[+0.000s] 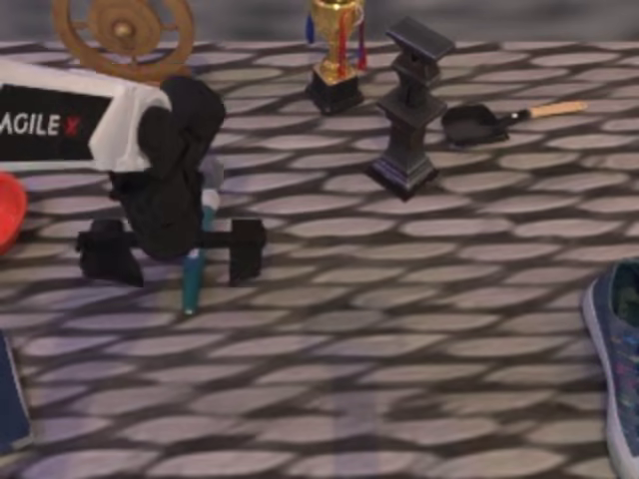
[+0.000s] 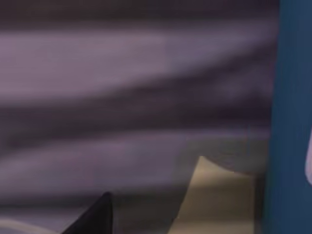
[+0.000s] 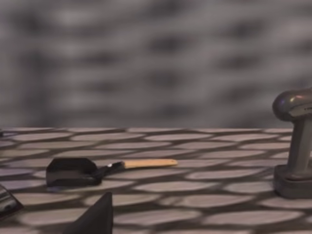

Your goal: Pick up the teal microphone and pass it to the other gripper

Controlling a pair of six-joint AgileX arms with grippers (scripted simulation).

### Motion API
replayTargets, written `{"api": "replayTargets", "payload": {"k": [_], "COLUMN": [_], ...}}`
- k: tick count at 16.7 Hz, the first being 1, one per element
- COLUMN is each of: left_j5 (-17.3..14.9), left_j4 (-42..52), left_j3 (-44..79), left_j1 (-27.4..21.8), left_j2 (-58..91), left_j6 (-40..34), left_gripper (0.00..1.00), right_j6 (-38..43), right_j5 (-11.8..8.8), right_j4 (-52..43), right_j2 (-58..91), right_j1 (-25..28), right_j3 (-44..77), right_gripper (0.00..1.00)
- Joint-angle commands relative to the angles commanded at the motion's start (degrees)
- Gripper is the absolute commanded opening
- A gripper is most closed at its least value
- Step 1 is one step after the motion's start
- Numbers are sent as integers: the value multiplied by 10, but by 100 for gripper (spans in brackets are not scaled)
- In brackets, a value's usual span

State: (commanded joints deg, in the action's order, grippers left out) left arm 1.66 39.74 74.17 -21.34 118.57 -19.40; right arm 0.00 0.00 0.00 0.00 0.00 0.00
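The teal microphone [image 1: 193,274] lies between the open black fingers of my left gripper at the table's left; its head is visible just to the right of my left arm. My left gripper [image 1: 198,228] is down over the microphone's upper part. The left wrist view shows the teal handle [image 2: 292,117] close by and one black fingertip [image 2: 100,212] well apart from it, so the jaws stand open around the handle. My right gripper [image 3: 146,225] is out of the top view, parked low by the table; a single pointed fingertip [image 3: 100,214] shows, with nothing held.
Behind stand a wooden wheel [image 1: 125,35], a gold trophy [image 1: 336,50], a black pedestal [image 1: 409,110] and a black pan with a wooden handle [image 1: 479,122]. A red bowl [image 1: 8,210] and a dark book [image 1: 10,389] sit at the left edge, a blue shoe [image 1: 614,349] at the right.
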Motion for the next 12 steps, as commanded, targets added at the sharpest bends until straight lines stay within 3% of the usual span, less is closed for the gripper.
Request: {"api": "replayTargets", "payload": {"k": [7, 12], "left_j5": [0, 0], "left_j4": [-44, -44], "left_j3": [-19, -19], "left_j1": [1, 1], "left_j2": [30, 30], "left_j6": [1, 1], "left_gripper": [100, 62], "right_j6": [0, 0], "right_j5": [0, 0], "right_j4": [0, 0], "right_j2": [0, 0], "right_j1": [0, 0], "right_j3": [0, 0], "right_gripper": [100, 100]}}
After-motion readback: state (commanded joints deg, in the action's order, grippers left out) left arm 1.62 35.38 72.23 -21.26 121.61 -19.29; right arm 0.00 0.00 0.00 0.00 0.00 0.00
